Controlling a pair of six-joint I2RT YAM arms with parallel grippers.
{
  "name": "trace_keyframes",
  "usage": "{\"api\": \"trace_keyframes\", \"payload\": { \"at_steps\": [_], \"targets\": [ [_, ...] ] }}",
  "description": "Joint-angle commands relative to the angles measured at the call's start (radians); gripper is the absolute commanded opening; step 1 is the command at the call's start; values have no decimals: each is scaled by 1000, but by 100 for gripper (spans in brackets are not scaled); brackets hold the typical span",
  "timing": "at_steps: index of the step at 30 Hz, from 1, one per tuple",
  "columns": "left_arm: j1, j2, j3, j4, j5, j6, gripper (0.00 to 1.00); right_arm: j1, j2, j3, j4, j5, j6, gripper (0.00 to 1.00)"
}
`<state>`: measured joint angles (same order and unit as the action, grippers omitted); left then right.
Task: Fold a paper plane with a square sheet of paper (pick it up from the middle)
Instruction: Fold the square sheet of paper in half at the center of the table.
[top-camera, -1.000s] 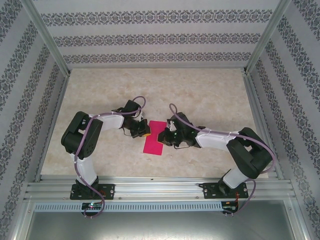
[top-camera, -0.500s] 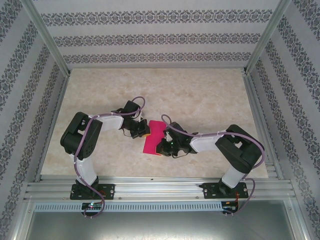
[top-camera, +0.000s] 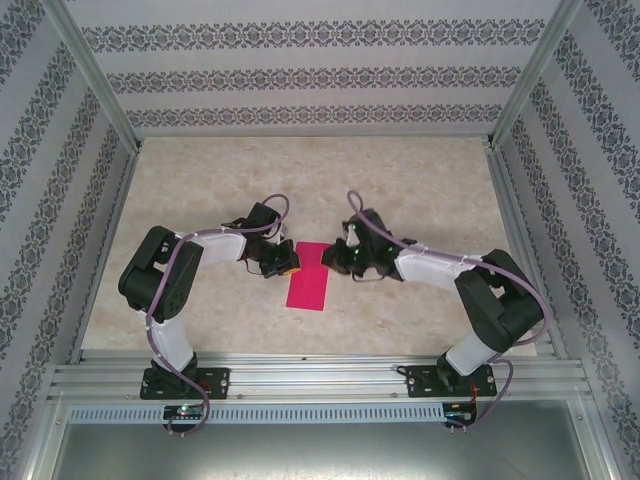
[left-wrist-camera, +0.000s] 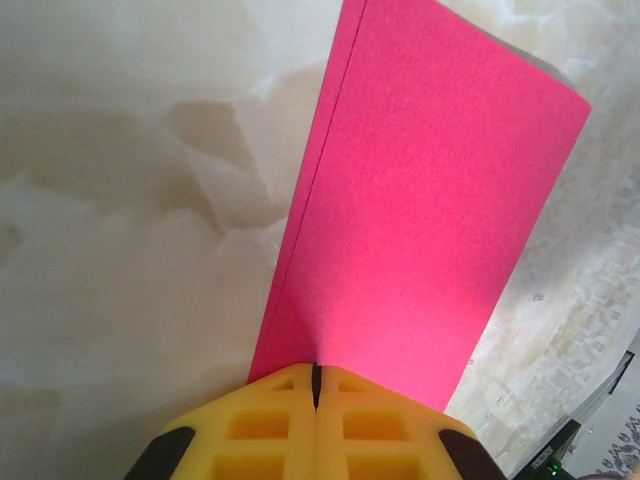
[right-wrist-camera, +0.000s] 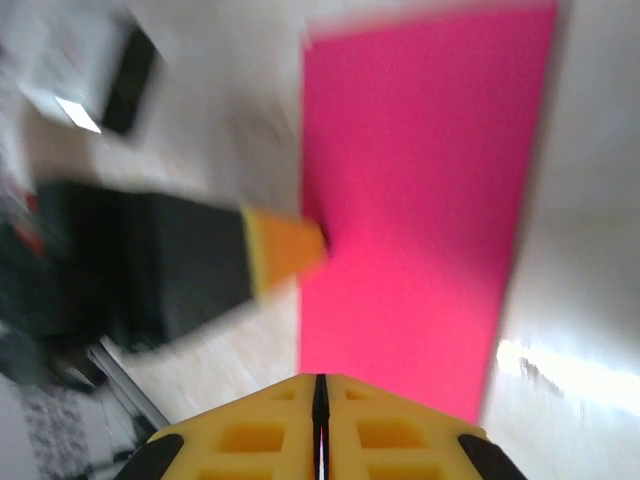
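The square sheet of paper (top-camera: 309, 282) is magenta-pink and lies flat on the table, folded in half into a narrow rectangle, not a paper plane. Its two layers show along the left edge in the left wrist view (left-wrist-camera: 430, 220). My left gripper (top-camera: 289, 265) is shut, and its yellow tips (left-wrist-camera: 316, 375) rest on the sheet's left long edge. My right gripper (top-camera: 333, 260) is slightly open and hovers at the sheet's far right corner. In the blurred right wrist view its tips (right-wrist-camera: 320, 385) hover over the paper's edge, with the left gripper's orange fingers (right-wrist-camera: 285, 245) opposite.
The beige marbled table (top-camera: 400, 190) stretches open behind and to both sides of the paper. An aluminium rail (top-camera: 320, 378) runs along the near edge, where both arm bases are bolted. Patterned walls and metal posts close in the other sides.
The right gripper swept toward the sheet's near end half a second ago, then moved back up to the far right corner. The left gripper has stayed on the sheet's edge.
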<state>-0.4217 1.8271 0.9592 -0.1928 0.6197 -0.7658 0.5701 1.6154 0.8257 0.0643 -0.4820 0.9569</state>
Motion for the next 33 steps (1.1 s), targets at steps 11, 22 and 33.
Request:
{"api": "trace_keyframes", "payload": {
  "at_steps": [11,22,33],
  "targets": [
    [-22,-26,-10,-10,-30,-14,0,-113,366,291,-37,-92,-48,10],
    [-22,-46,-12,-5,-19,-12,0,-113,396,284,-37,-108,-94,14],
    [-3,-236,-4,-75,-42,49,25,-86,14,158,-242,118,-114,42]
  ]
}}
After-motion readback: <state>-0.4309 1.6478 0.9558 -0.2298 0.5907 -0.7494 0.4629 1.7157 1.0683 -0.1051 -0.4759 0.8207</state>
